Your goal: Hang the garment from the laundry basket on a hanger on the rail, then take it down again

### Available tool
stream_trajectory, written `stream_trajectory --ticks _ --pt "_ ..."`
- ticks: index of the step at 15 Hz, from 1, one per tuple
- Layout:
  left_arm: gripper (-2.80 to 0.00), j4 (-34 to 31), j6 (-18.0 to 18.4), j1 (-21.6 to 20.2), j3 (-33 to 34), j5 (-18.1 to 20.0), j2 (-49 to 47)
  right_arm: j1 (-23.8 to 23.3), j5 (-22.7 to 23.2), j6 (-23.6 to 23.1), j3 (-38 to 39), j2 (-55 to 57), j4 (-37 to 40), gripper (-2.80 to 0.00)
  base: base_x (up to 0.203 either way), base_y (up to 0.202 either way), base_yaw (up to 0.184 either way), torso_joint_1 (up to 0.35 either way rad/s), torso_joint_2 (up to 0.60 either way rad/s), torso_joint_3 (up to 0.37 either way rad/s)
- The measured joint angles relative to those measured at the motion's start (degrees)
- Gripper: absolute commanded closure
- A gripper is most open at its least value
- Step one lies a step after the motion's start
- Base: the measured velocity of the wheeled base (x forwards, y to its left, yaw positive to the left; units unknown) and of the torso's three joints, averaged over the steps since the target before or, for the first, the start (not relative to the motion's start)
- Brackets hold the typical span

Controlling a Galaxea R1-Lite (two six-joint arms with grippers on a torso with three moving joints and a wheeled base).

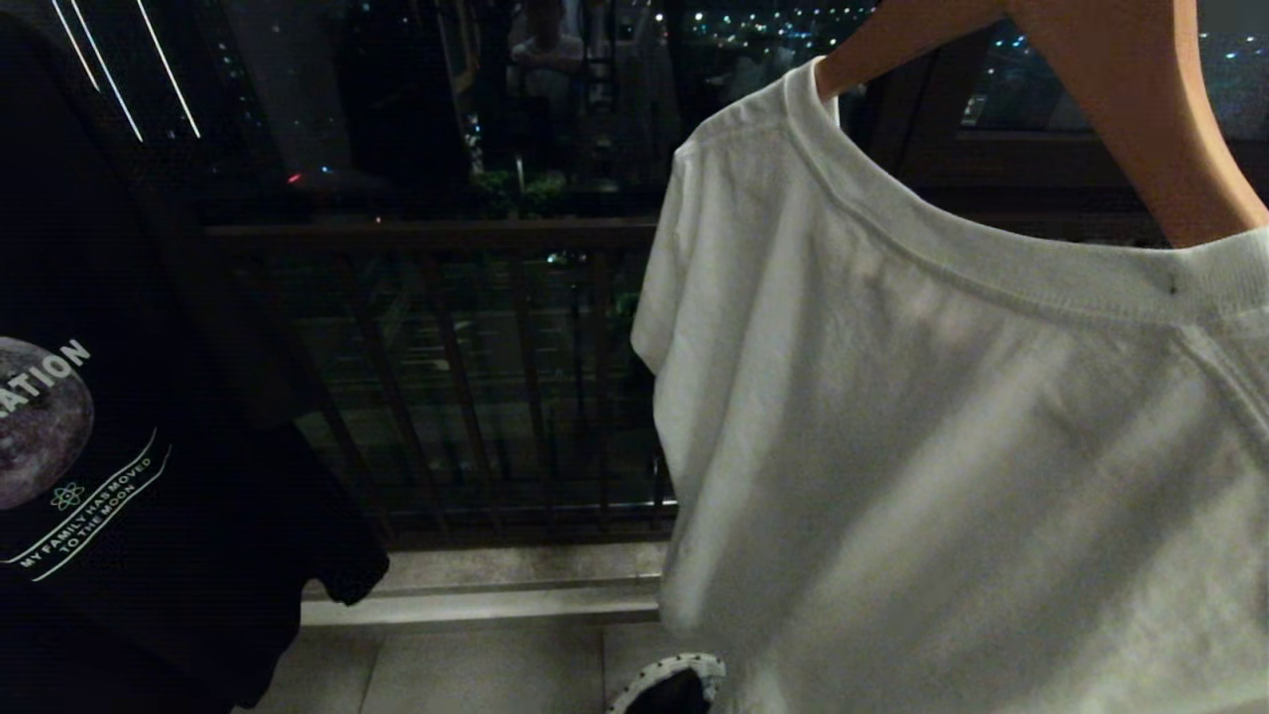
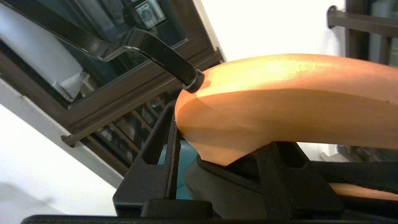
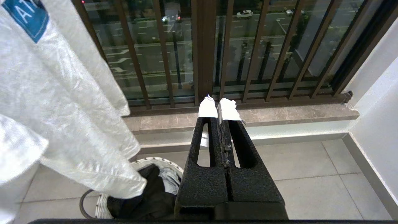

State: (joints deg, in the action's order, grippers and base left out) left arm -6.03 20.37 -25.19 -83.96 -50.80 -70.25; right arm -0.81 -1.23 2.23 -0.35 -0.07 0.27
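White shirt (image 1: 942, 446) fills the head view from the middle out to 3 o'clock, very close to the camera. It hangs on a wooden hanger (image 1: 1120, 109), which pokes out of the neck hole at 1 o'clock. One short sleeve sticks out toward 9 o'clock. The neck band is thick and ribbed.

In the left wrist view, the left gripper (image 2: 224, 155) pinches the hanger between its black fingers (image 2: 155, 168). Its jaws are partly spread, with the fat wooden arm squeezed between them. A dark metal hook comes out of the wood at 11 o'clock.

The basket (image 3: 93, 202) sits on the floor below the shirt. In the right wrist view it is at 7 o'clock, with a thin dark loop handle at the left of its white woven rim. Dark clothes (image 3: 149, 193) lie bunched inside it. In the head view only a bit of it peeks out at 6 o'clock, under the shirt's hem.

The right gripper (image 3: 220, 107) is out in the air, well apart from the shirt. Its two fingers are pressed together and hold nothing. White tape wraps the tips.

A black shirt (image 1: 129, 446) with a moon picture and white words hangs at 9 o'clock in the head view. Behind both shirts is a brown railing (image 1: 476, 377) with upright bars. Grey floor tiles (image 3: 311, 174) lie below.
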Motion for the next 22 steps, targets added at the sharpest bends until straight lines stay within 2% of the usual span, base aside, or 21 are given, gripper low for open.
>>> stream_trajectory --ticks 5,9,12,22 --pt "0.0 1.29 -0.41 1.75 0.91 -2.12 -0.04 -0.01 0.02 -0.02 0.0 0.0 -0.01 0.0 0.0 0.0 0.0 0.0 0.0 0.0" --pt "0.0 12.66 1.23 2.17 5.02 -5.75 -0.15 -0.01 0.0 0.0 0.0 0.0 0.0 0.0 0.0 0.0 0.0 0.0 0.0 0.0" --pt "0.0 15.69 1.32 2.12 6.69 -7.51 -0.13 0.02 0.01 -0.02 0.0 0.0 0.0 0.0 0.0 0.0 0.0 0.0 0.0 0.0" --pt "0.0 21.83 1.1 1.84 7.56 -7.69 -1.33 -0.01 0.01 -0.02 0.0 0.0 -0.01 0.0 0.0 0.0 0.0 0.0 0.0 0.0"
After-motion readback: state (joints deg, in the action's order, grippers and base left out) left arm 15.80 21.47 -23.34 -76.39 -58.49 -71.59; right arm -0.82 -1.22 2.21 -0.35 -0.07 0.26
